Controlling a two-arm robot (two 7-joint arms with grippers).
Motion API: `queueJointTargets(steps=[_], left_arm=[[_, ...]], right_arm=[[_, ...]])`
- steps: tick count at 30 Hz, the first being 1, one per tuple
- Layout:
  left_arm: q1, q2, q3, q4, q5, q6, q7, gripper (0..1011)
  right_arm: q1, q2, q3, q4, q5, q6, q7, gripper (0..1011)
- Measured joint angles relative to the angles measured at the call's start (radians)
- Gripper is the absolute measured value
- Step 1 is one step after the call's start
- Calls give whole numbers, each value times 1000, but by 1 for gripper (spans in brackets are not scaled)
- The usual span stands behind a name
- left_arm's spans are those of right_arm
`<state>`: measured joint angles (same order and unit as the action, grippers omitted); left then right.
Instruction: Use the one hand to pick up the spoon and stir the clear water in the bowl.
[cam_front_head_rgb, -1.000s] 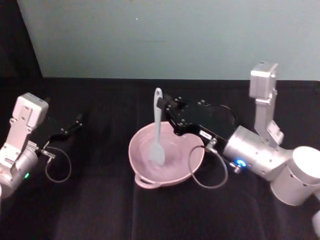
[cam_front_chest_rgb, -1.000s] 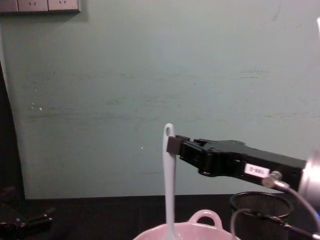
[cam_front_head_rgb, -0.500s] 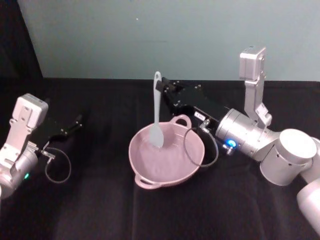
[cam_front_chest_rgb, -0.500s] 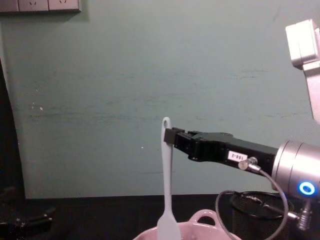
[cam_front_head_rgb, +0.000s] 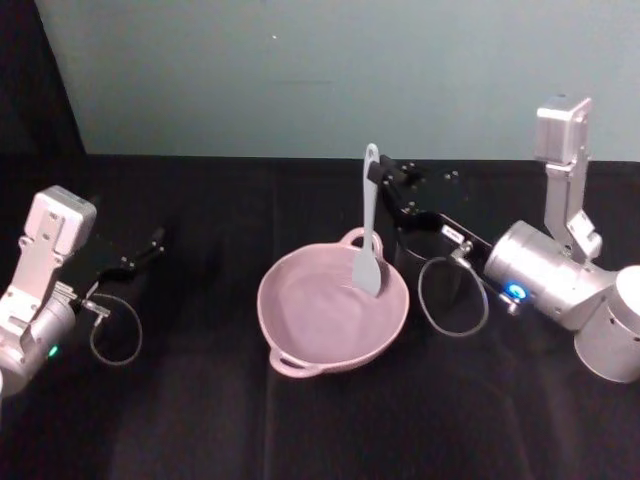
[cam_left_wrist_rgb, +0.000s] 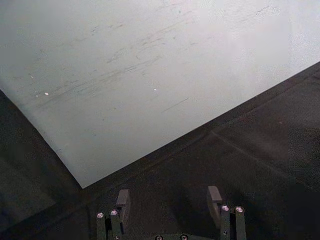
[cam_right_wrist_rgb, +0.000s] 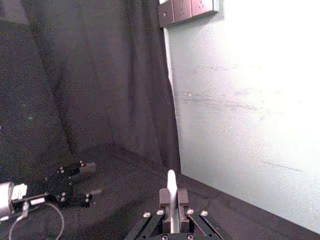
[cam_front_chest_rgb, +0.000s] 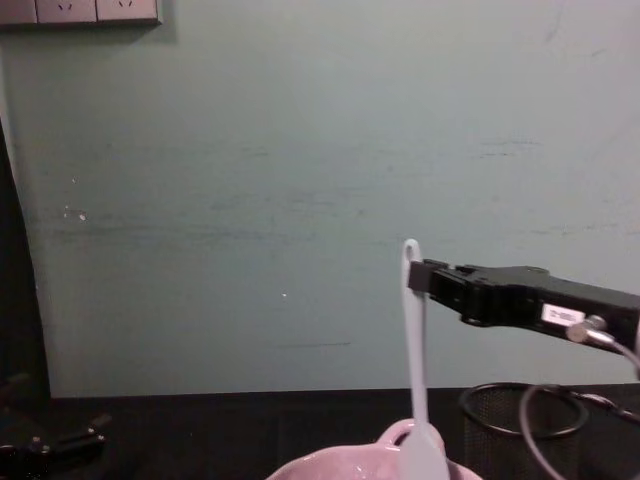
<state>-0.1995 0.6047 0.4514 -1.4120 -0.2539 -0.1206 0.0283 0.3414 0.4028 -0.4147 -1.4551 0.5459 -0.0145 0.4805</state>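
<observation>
The pale pink bowl (cam_front_head_rgb: 325, 325) sits at the table's middle, its loop handle (cam_front_chest_rgb: 404, 433) toward the back. My right gripper (cam_front_head_rgb: 383, 182) is shut on the upper handle of the white spoon (cam_front_head_rgb: 368, 235), holding it upright with the paddle head over the bowl's right inner side. From the chest the spoon (cam_front_chest_rgb: 415, 370) hangs straight down from the right gripper (cam_front_chest_rgb: 418, 276) into the bowl (cam_front_chest_rgb: 345, 466). The right wrist view shows the spoon's tip (cam_right_wrist_rgb: 171, 186) clamped between the fingers. My left gripper (cam_front_head_rgb: 152, 245) rests at the far left, open (cam_left_wrist_rgb: 169, 200), with nothing in it.
A black wire-mesh cup (cam_front_chest_rgb: 520, 425) stands just right of the bowl, under the right arm (cam_front_head_rgb: 545, 285). A looping cable (cam_front_head_rgb: 452, 300) hangs from that arm. Black cloth covers the table (cam_front_head_rgb: 200, 420); a teal wall stands behind.
The right gripper has carried the spoon rightward across the bowl, from the left-centre to the right side. The left arm has stayed still.
</observation>
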Motion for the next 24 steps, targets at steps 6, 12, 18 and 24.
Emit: queueJointTargets(steps=[6, 12, 18, 24], left_arm=[[0, 0, 0, 0, 0, 0, 0, 1011], [0, 0, 0, 0, 0, 0, 0, 1011], [0, 0, 0, 0, 0, 0, 0, 1011], [0, 0, 0, 0, 0, 0, 0, 1011]], right_arm=[[-47, 28, 12, -59, 2, 5, 0, 96], [-93, 38, 0, -114, 8, 2, 14, 96], [-96, 17, -32, -118, 9, -2, 28, 96], [-60, -24, -58, -81, 13, -5, 38, 95]])
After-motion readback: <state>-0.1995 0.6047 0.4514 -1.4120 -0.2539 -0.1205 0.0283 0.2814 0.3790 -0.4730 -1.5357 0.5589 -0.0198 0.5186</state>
